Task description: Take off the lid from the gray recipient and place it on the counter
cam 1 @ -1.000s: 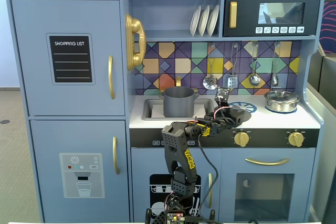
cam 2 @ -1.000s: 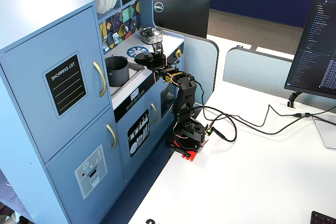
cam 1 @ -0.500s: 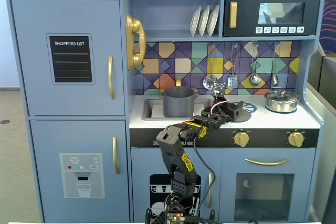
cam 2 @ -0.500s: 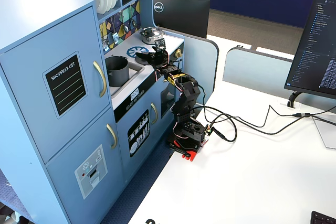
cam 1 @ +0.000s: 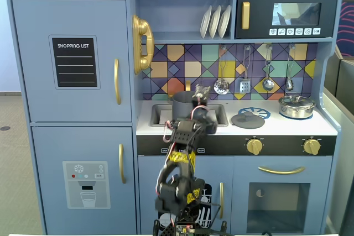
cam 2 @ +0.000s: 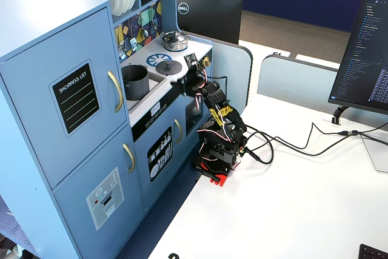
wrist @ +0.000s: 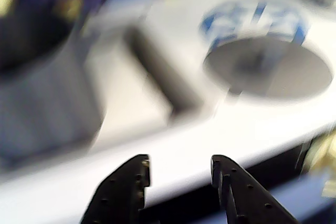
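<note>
Matte gray lid (cam 1: 248,119) on the smooth whitish counter (cam 1: 276,126); the silver pot (cam 1: 296,106) gleams like polished metal.

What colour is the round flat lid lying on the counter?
Matte dark gray lid, clearest in a fixed view.

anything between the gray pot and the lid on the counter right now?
Only bare counter and the sink's right rim. In a fixed view, the gray pot sits in the sink and the lid lies flat beside the blue burner mark, nothing between them.
</note>
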